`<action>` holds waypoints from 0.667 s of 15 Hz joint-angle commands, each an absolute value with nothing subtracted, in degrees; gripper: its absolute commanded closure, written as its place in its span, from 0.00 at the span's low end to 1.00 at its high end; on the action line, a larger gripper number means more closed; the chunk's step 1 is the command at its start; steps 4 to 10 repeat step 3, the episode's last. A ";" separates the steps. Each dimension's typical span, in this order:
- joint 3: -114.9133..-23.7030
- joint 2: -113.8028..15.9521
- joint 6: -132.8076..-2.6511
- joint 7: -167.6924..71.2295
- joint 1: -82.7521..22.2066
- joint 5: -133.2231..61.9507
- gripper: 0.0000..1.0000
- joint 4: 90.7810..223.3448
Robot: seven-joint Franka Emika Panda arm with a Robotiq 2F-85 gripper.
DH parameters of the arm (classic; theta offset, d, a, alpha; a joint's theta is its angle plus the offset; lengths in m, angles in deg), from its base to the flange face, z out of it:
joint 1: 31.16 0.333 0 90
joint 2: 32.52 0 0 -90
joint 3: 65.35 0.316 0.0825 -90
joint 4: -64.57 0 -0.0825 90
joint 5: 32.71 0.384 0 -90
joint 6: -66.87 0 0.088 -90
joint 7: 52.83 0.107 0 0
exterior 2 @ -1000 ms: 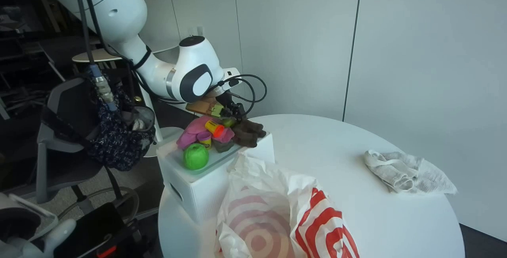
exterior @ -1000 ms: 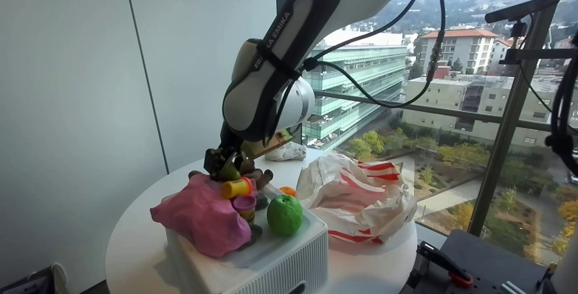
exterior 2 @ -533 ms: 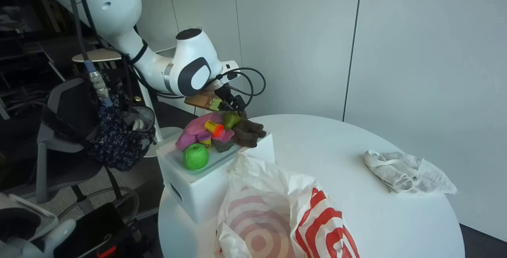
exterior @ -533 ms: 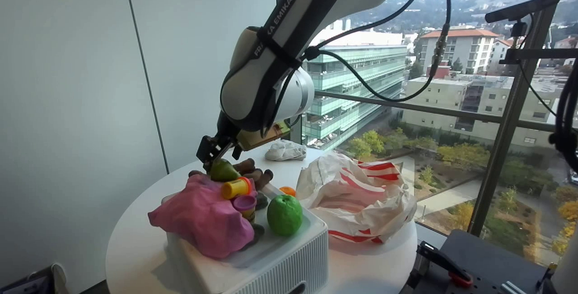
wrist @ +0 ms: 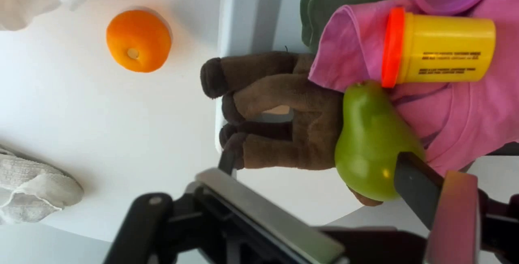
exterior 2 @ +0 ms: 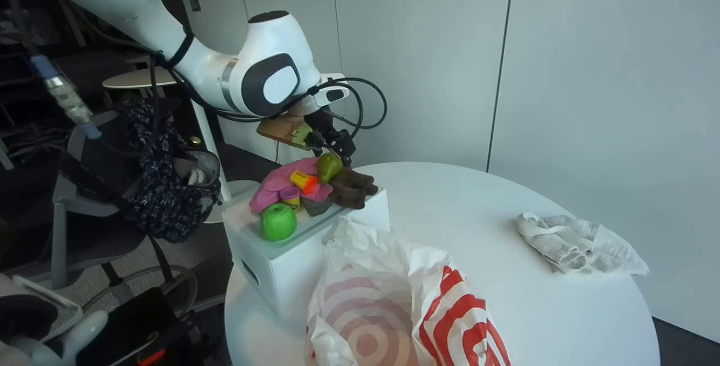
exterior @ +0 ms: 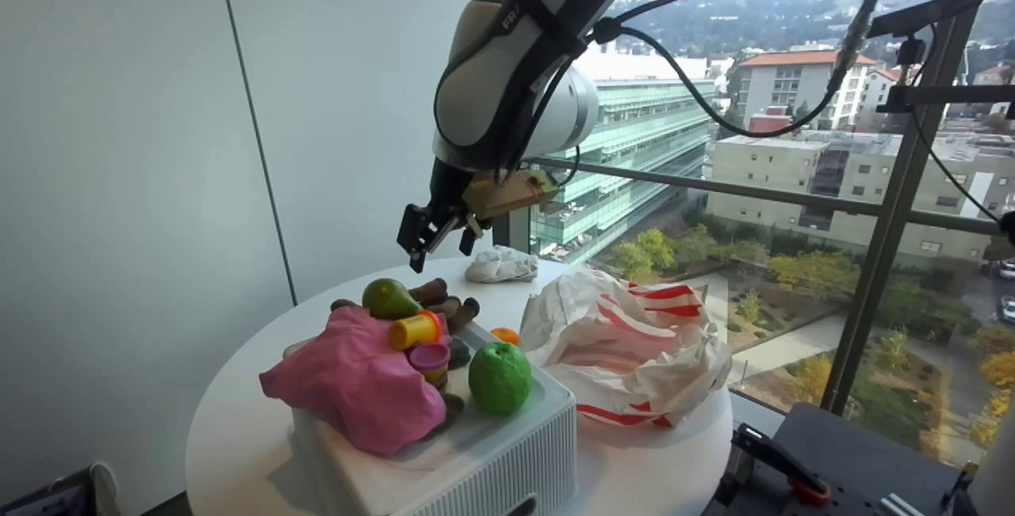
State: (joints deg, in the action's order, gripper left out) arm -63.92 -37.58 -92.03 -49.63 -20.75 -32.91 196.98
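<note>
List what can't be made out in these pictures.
Pear: wrist view, the pincer covers part of its edge.
Yellow tub: wrist view, print too small to read.
Orange: hidden in an exterior view, apparently behind the bag.
White cloth: wrist view, left edge cuts it off.
Beneath the pink cloth: covered in every view.

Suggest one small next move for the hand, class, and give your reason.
Probably lift the open hand a little, straight up: it holds nothing, and the pear rests unheld close by, beside the yellow tub, where a sideways swing might knock it.
</note>
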 commanded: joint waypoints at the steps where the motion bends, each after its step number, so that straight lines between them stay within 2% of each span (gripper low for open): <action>1: -61.94 -26.86 -81.17 -49.51 -22.79 -30.61 0.00 202.06; 3: -61.83 -23.18 -76.81 -49.46 -23.19 -29.69 0.00 203.34; 10: -61.83 -23.18 -76.81 -49.46 -23.19 -29.69 0.00 203.34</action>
